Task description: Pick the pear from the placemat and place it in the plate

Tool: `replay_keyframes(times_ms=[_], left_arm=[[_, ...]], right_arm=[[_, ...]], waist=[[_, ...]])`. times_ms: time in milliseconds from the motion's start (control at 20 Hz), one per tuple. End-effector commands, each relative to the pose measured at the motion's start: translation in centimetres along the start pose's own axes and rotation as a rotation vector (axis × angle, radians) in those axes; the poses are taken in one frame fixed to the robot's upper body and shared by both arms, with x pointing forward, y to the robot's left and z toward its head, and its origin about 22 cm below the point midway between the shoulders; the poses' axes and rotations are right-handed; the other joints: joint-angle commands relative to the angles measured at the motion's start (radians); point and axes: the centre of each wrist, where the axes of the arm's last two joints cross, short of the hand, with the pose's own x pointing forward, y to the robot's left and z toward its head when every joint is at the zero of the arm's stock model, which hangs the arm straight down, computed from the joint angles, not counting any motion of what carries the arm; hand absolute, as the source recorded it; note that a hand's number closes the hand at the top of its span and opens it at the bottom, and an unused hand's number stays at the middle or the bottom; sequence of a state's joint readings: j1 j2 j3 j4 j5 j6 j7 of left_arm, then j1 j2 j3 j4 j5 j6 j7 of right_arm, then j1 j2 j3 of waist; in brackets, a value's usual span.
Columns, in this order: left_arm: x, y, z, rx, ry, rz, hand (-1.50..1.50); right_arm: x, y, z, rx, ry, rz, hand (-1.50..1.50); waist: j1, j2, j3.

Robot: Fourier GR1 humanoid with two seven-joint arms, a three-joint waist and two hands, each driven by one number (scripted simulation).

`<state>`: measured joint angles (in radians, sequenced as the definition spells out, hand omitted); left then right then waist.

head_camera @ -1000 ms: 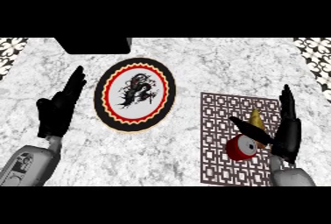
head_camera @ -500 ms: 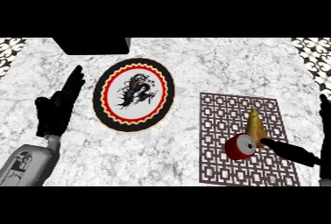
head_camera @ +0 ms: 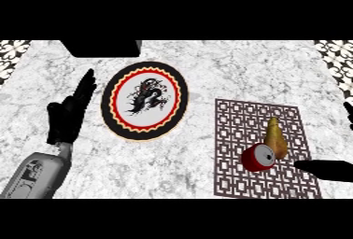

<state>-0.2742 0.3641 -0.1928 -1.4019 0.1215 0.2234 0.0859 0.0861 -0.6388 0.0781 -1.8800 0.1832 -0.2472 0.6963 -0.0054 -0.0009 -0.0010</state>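
A yellow-brown pear [head_camera: 276,137] lies on the brown lattice placemat [head_camera: 238,116] at the right, its narrow end pointing away from me. The pear touches a red can [head_camera: 258,157] at its near left side. The round plate [head_camera: 109,103], black and red rimmed with a dark dragon figure, sits left of the mat with nothing on it. My right hand [head_camera: 325,168] shows only at the right edge: the thumb points left toward the can, a fingertip shows higher up, and it holds nothing. My left hand [head_camera: 67,114] rests open beside the plate's left rim, fingers up.
A black box [head_camera: 103,47] stands at the counter's far edge behind the plate. Patterned tiles [head_camera: 12,51] border the marble top at both far corners. Bare marble lies between plate and placemat.
My right hand has drawn back to the right, off the pear and can, and is mostly out of the view. Pear, can and left hand have stayed put.
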Motion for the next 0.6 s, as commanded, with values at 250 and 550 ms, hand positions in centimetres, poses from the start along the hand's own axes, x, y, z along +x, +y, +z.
replay_keyframes(times_ms=[250, 550], left_arm=[[-2.0, 0.5, 0.4, -0.007, -0.009, 0.002, 0.00], [-0.6, 0.7, 1.1, -0.024, -0.006, -0.003, 0.00]], right_arm=[[1.0, 1.8, -1.8, 0.077, 0.061, 0.006, -1.50], [-0.1, 3.3, -3.3, 0.150, 0.119, 0.093, -1.50]], waist=[[0.005, 0.001, 0.001], [0.007, 0.001, 0.001]])
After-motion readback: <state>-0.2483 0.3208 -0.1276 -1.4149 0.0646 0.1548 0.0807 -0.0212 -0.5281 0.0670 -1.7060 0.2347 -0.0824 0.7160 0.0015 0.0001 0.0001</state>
